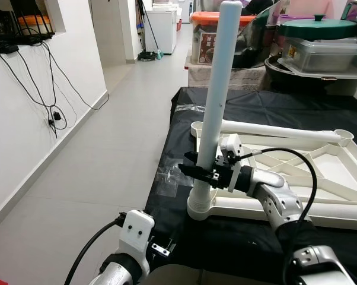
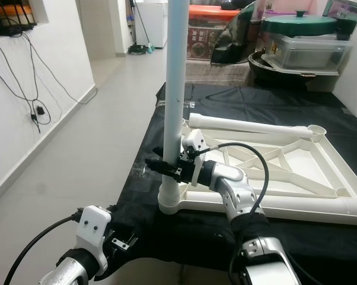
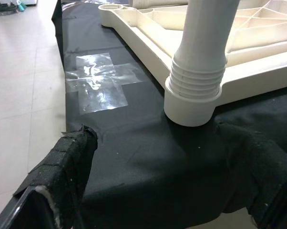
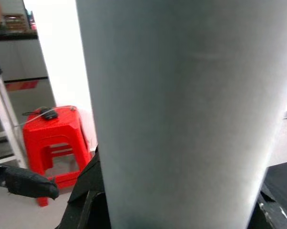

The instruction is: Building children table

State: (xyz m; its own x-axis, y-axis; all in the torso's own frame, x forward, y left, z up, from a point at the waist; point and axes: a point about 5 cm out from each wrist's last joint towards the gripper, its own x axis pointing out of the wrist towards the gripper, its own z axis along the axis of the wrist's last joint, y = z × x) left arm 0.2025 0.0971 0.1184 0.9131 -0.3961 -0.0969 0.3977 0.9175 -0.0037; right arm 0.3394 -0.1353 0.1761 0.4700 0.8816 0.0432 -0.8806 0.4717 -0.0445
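Where the black cloth (image 1: 226, 237) covers the work surface, a patch of clear tape (image 3: 98, 83) is stuck near its edge, and behind the cloth stand stacked storage boxes (image 1: 321, 53) and a green-lidded pot (image 1: 318, 27). Loose cables (image 1: 48, 89) hang down the white wall on the robot's left, above a grey tiled floor (image 1: 107, 148). A red plastic stool (image 4: 55, 143) shows in the right wrist view, past the leg.

The white tabletop (image 1: 321, 172) lies upside down on the cloth, ribs facing up, with a second leg (image 1: 279, 130) lying flat across its far edge. One table leg (image 1: 217, 101) stands upright in the near corner socket (image 1: 200, 208), its ribbed base seated there.

The right gripper (image 1: 196, 169) clamps that upright leg partway up, well above the socket, its black fingers closed around the tube from the robot's right. The left gripper (image 3: 167, 191) hangs low at the cloth's near edge, just short of the socket, its fingers spread wide and holding nothing.
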